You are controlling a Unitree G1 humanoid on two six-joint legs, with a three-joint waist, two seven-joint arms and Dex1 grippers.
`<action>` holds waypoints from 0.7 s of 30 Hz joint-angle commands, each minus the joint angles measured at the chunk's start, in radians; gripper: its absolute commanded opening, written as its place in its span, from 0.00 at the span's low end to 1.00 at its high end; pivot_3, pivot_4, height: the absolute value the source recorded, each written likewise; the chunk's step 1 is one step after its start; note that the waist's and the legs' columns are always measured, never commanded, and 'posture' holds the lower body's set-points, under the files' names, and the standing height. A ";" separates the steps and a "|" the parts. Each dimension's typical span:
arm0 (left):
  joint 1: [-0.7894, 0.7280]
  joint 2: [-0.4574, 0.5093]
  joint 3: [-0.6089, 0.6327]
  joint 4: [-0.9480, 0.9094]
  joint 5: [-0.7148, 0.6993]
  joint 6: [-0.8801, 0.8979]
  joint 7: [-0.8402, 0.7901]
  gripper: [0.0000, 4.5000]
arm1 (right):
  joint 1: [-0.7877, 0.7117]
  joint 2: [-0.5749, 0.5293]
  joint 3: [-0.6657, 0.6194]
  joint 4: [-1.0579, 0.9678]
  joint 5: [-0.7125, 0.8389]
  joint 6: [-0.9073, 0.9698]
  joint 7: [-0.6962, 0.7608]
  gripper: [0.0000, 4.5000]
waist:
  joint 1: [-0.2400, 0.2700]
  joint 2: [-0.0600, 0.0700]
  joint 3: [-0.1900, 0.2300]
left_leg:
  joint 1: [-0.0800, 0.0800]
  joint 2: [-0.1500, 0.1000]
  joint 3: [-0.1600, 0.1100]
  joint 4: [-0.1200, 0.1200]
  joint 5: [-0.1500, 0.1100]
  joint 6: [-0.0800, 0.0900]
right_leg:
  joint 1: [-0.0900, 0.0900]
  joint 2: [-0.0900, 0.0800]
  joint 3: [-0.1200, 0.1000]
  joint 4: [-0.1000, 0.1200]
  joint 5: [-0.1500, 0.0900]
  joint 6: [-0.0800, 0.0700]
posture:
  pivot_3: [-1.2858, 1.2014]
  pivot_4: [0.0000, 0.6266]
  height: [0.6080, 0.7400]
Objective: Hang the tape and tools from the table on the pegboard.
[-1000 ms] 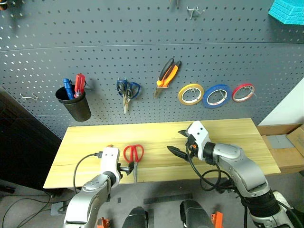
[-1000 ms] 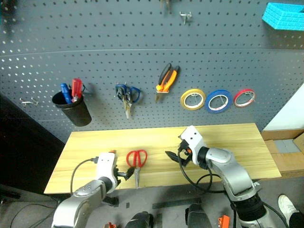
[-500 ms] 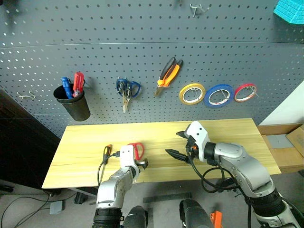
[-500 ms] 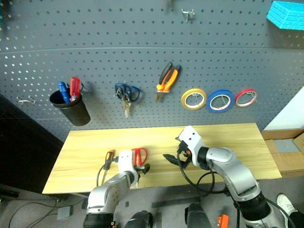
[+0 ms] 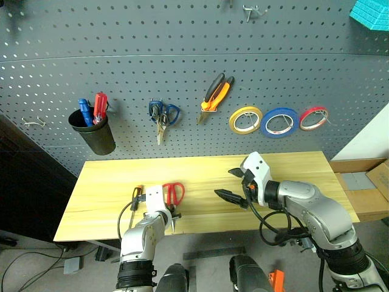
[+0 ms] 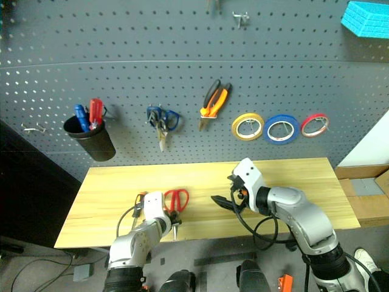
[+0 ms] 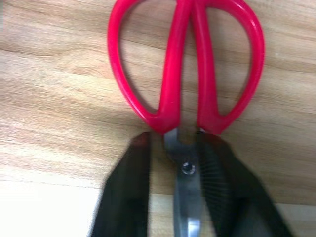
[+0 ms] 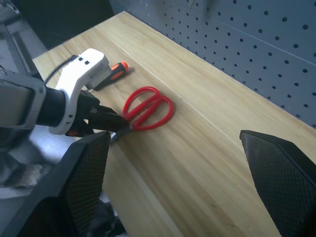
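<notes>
Red-handled scissors (image 5: 174, 192) lie on the light wooden table (image 5: 292, 167) near its front edge, blades toward me. My left gripper (image 7: 175, 140) is around the scissors, not yet shut on them, just below the handles, at the pivot. A screwdriver (image 5: 136, 196) with an orange-and-black handle lies just left of that hand. My right gripper (image 5: 226, 184) hovers open over the table's middle, holding nothing. On the pegboard (image 5: 182, 36) hang the orange-and-black pliers (image 5: 214, 92) and the blue tape (image 5: 279, 122).
A black cup (image 5: 92, 131) with blue and red handles, blue-handled scissors (image 5: 163, 115), yellow tape (image 5: 245, 120) and red tape (image 5: 313, 118) also hang on the board. Bare hooks (image 5: 33, 123) sit at the far left. A cardboard box (image 5: 371, 188) stands beside the table's right end.
My left hand slid in over the scissors' blades and its fingers now straddle them at the pivot, not yet closed. The screwdriver now shows beside that hand. The right arm stayed put.
</notes>
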 commanded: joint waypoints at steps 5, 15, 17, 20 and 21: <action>0.030 0.089 -0.113 -0.034 0.021 -0.083 -0.157 0.01 | -0.003 -0.007 -0.019 -0.072 0.051 -0.032 0.006 1.00 | -0.002 0.000 0.001 | 0.000 0.000 0.000 0.000 0.000 -0.001 | 0.000 0.000 0.000 -0.001 0.000 0.000 | 0.48 0.31 1.00; 0.193 0.311 -0.145 -0.315 0.107 -0.553 -0.357 0.01 | 0.036 -0.005 -0.004 -0.119 0.004 -0.305 0.033 1.00 | -0.009 0.002 0.012 | -0.001 0.002 0.001 -0.002 -0.002 -0.003 | -0.002 0.000 0.000 -0.002 -0.001 0.000 | 0.47 0.33 1.00; 0.219 0.331 -0.125 -0.360 0.127 -0.637 -0.354 0.01 | 0.032 0.008 -0.013 -0.120 0.024 -0.318 0.032 1.00 | -0.008 0.003 0.012 | -0.001 0.002 0.002 -0.002 -0.002 -0.004 | -0.001 0.000 0.001 -0.004 -0.001 0.000 | 0.48 0.33 1.00; 0.257 0.350 -0.077 -0.479 0.162 -0.733 -0.332 0.01 | 0.013 0.023 -0.015 -0.117 0.029 -0.332 0.027 1.00 | -0.008 0.002 0.012 | -0.002 0.002 0.002 -0.002 -0.003 -0.004 | -0.001 0.000 0.001 -0.006 0.000 0.000 | 0.48 0.32 1.00; 0.264 0.351 -0.070 -0.504 0.166 -0.747 -0.330 0.01 | 0.010 0.023 -0.015 -0.114 0.028 -0.337 0.027 1.00 | -0.008 0.002 0.013 | -0.003 0.002 0.002 -0.002 -0.003 -0.004 | -0.001 0.000 0.001 -0.007 0.000 0.000 | 0.48 0.32 1.00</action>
